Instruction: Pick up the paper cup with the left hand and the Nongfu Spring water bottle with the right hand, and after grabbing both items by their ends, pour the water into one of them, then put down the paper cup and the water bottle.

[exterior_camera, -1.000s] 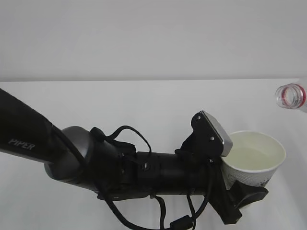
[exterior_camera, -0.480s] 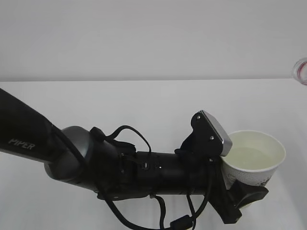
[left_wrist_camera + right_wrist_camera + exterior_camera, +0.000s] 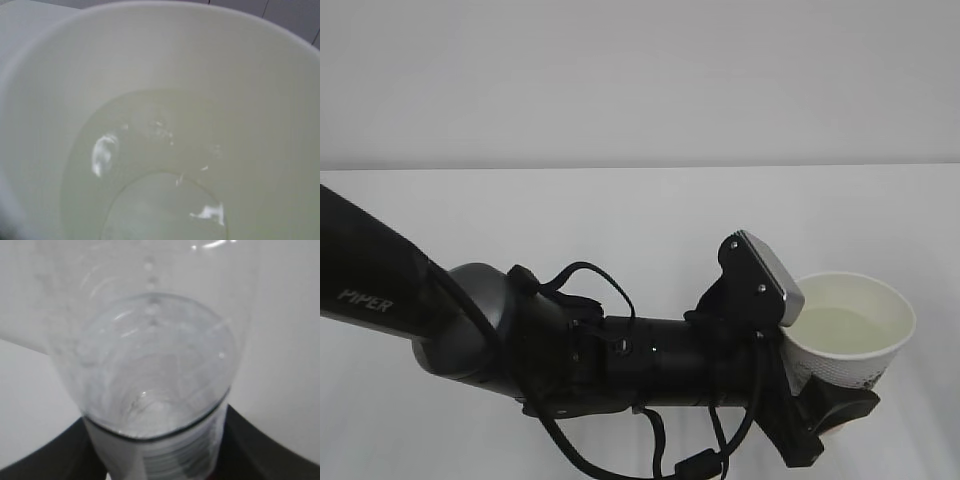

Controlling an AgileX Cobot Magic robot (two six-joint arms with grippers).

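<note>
The left end effector (image 3: 825, 405) grips the paper cup (image 3: 850, 335) holding water (image 3: 165, 180); the right end effector (image 3: 155, 450) clamps the Nongfu Spring water bottle (image 3: 155, 375).

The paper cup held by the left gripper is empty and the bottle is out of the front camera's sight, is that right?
Not quite: the paper cup in the left gripper holds water, as the left wrist view shows. The bottle is indeed outside the exterior view.

Even, soft light; both wrist views blurred, with small white glints.
</note>
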